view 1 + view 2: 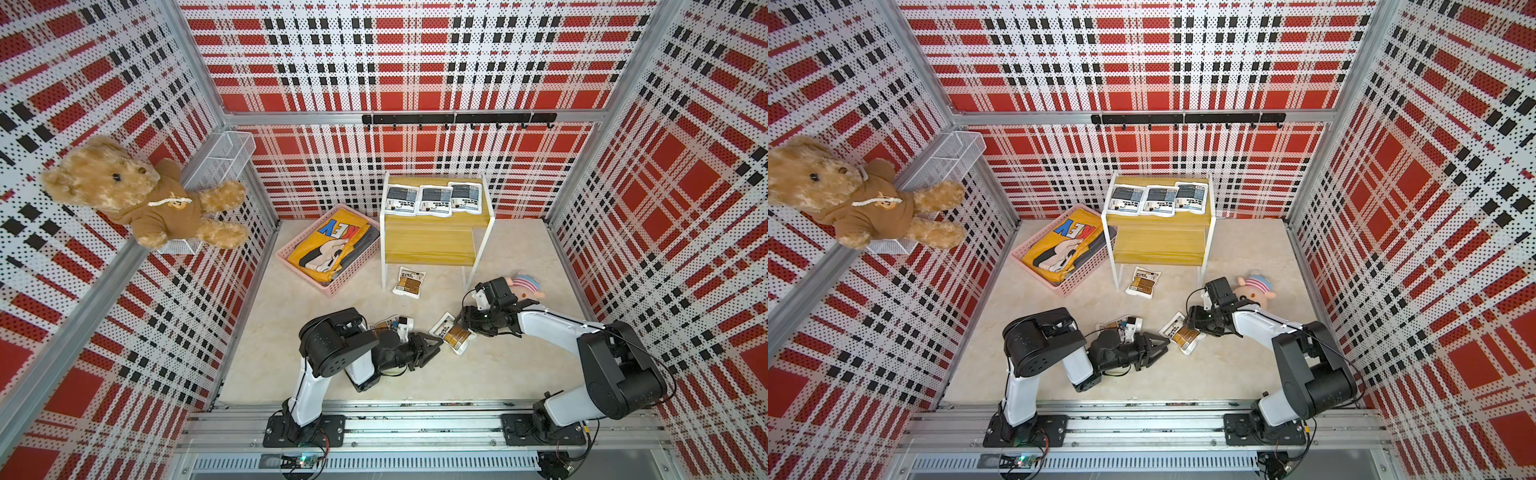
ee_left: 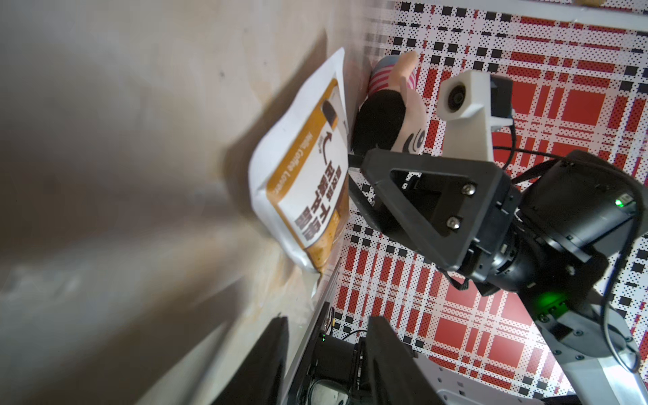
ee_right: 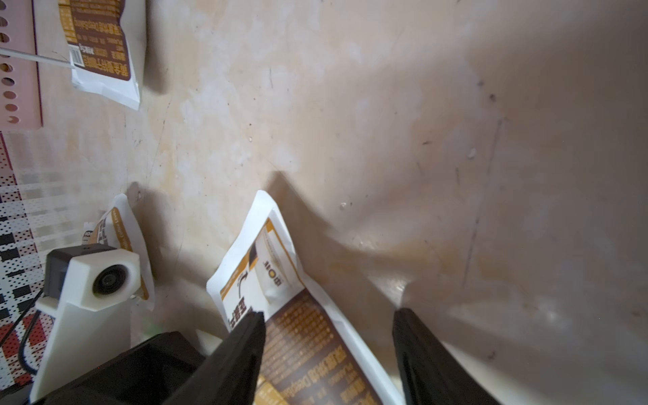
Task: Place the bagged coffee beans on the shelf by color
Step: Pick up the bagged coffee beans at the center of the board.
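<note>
Plaid walls close round a pale desk (image 1: 519, 374); the shelf (image 1: 432, 247) stands at its back, with three grey-blue pouches (image 1: 434, 199) in a row on the upper board and the lower board bare. We judge the step in hand to be lifting the brown pouch (image 1: 449, 333) lying well in front of the shelf; the right hand (image 3: 329, 314) straddles one end with its fingers apart, and we cannot tell whether they pinch it; we would close across the flat body, not the thin seam, and lift level. The left hand (image 2: 328, 319), beside that pouch, gapes and holds nothing. Another brown pouch (image 1: 409, 282) lies at the shelf's foot; a third pouch (image 1: 386, 324) shows partly under the left arm. Just left of the shelf, a pink basket (image 1: 303, 274) holds a yellow garment (image 1: 328, 241).
</note>
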Tool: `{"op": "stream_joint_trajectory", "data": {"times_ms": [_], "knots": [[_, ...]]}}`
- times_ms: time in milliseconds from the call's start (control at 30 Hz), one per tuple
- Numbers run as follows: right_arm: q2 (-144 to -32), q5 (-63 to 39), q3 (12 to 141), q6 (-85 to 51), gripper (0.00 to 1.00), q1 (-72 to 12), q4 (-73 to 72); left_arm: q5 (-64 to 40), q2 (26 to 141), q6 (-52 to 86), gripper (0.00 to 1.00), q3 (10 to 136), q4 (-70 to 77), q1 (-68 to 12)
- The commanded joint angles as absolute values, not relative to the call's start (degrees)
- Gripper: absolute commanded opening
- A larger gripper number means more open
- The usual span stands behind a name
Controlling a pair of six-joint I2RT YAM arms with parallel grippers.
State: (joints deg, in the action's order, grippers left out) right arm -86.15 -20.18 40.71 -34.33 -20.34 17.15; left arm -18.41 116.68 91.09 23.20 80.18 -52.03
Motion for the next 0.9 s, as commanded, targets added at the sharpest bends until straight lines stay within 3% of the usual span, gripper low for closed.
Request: {"op": "stream_joint_trajectory", "data": {"times_ms": [0,367,767,867], "knots": [[-87.44,-24.07,40.39,-33.92,0.65,-20.18,14.48,-18.62,118.66,91.21,0.41,24.51,81.74,-51.46],[-87.63,-26.05,38.94,-33.84,0.64,-20.69,13.54,-18.11,121.04,91.67,0.33,23.99,81.71,-50.28],[-87.01,-26.54,38.32,-33.66,0.64,-21.42,13.53,-19.33,123.63,91.48,0.14,25.71,81.81,-49.65],[-87.18,-26.62,38.32,-33.66,0.64,-21.55,13.45,-19.82,124.02,91.66,0.14,25.77,81.78,-49.65]]}}
